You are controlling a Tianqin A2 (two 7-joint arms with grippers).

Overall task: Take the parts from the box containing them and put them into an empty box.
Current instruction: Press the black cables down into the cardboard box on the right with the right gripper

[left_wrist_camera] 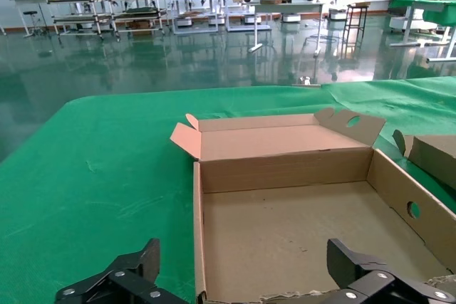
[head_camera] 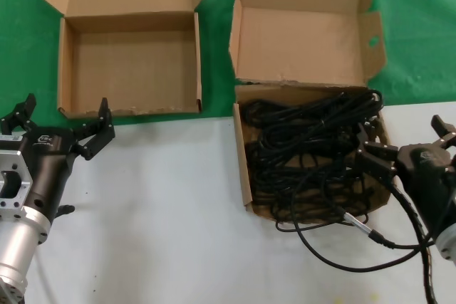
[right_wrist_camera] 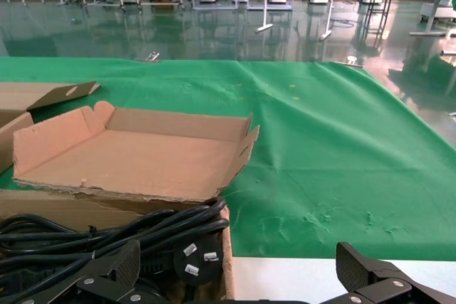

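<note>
The right gripper (head_camera: pixel 404 149), jaws spread, hangs at the outer edge of the full box (head_camera: pixel 244 169) holding the cords (head_camera: pixel 306 147), while the left gripper (head_camera: pixel 64 124), also spread, sits just before the empty box (head_camera: pixel 65 69).

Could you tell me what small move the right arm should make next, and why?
Probably lower the right pincer into the tangle of cords. It hangs open at the near right edge of the full box and holds nothing, while the empty box has no cords in it yet. The left pincer waits open at that box's near edge.
</note>
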